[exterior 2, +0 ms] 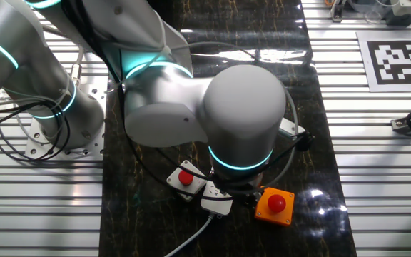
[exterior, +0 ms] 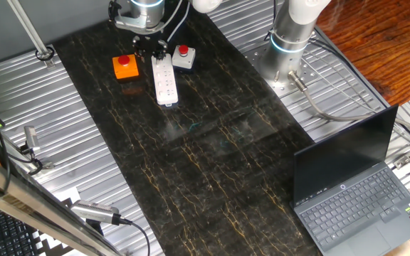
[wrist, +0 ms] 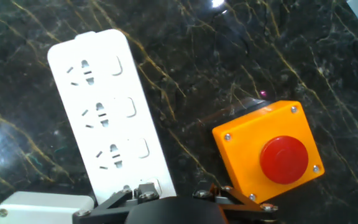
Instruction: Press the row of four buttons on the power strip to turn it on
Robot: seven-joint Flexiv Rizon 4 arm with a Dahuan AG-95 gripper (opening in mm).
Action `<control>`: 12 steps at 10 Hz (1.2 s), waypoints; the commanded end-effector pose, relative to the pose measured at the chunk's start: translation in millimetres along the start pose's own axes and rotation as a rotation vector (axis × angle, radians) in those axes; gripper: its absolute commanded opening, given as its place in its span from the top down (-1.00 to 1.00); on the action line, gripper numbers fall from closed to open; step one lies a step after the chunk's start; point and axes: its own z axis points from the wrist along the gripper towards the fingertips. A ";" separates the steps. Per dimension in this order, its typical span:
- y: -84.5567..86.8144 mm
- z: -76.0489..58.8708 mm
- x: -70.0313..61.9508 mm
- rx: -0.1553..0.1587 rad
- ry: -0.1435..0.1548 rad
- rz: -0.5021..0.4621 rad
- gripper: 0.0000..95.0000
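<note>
Strip (exterior: 165, 81) lies on dark table (exterior: 212, 142) between orange box (exterior: 125, 66) and grey box (exterior: 184, 58). Gripper (exterior: 151, 50) hovers over strip's near end — fingers partly open. Best approach — descend squarely onto end switch, press lightly, avoid red buttons.

Black marble tabletop (exterior: 212, 142), wood floor (exterior: 376, 43) beyond.
</note>
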 end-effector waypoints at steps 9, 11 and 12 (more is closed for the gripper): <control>-2.3 13.3 0.5 -0.004 0.004 -0.022 0.20; -2.3 18.1 -1.0 -0.005 0.003 -0.026 0.20; -2.3 20.4 -1.4 -0.003 0.003 -0.027 0.20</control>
